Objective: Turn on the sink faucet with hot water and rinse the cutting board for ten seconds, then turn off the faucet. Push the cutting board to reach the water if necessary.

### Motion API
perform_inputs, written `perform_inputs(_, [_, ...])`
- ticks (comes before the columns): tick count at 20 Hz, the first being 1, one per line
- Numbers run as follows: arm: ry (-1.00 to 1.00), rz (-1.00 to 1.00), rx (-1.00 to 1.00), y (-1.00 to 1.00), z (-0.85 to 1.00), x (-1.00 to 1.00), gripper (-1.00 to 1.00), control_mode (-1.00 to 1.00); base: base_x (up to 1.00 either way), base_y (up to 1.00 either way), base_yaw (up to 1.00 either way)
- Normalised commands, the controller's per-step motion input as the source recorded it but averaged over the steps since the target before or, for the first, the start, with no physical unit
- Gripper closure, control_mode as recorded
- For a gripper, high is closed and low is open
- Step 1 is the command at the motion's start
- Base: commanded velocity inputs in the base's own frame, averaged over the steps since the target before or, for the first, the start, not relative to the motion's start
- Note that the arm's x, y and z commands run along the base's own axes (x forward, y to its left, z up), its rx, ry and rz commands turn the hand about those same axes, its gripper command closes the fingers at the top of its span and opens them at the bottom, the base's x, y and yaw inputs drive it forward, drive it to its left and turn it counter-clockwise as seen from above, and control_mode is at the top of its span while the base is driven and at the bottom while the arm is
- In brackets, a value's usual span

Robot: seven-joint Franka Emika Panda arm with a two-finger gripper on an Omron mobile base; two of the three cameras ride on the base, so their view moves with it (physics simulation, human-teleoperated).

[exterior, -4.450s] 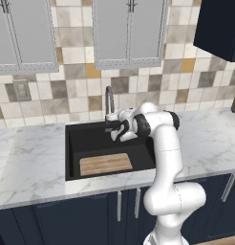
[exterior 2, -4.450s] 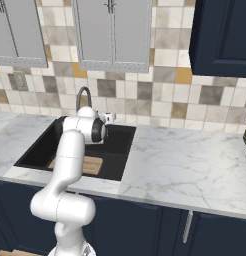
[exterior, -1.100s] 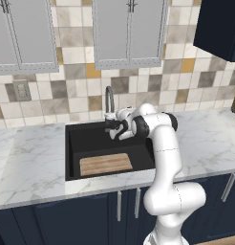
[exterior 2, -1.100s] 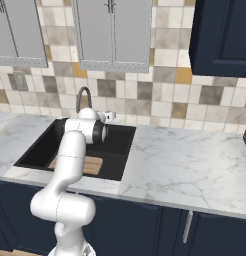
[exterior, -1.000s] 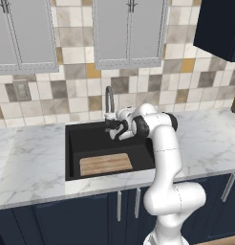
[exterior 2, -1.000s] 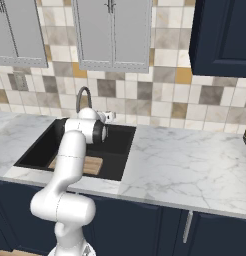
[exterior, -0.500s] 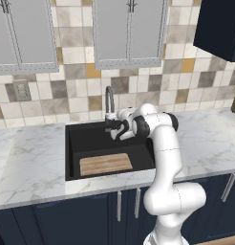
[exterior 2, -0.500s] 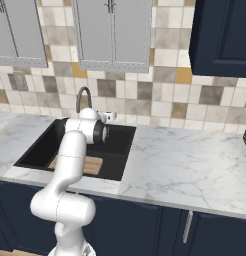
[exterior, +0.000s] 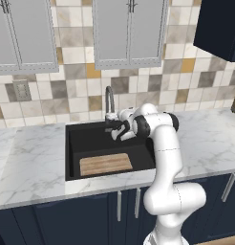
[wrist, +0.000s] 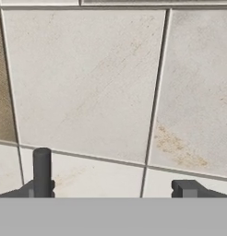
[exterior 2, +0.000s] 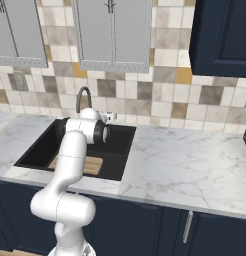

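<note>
Sink [exterior: 74,143] holds cutting board [exterior: 106,164] flat, front centre. Gripper [exterior: 115,133] at faucet [exterior: 109,101] base, fingers spread; hand view: wall tiles [wrist: 87,78] close.

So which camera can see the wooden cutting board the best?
The left base view: the whole cutting board lies flat on the sink floor, uncovered. In the right base view the white arm hides its middle, leaving parts either side. The hand view faces wall tiles.
</note>
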Motion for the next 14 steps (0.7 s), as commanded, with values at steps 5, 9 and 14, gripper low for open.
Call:
perform_inputs(5, [0.00, 0.00, 0.00, -0.25, 0.00, -0.20, -1.00, -1.00, 0.00, 0.00, 0.00])
perform_inputs(9, [0.00, 0.00, 0.00, -0.25, 0.00, -0.25, -1.00, -1.00, 0.00, 0.00, 0.00])
perform_inputs(14, [0.00, 0.00, 0.00, -0.24, 0.00, -0.29, -1.00, -1.00, 0.00, 0.00, 0.00])
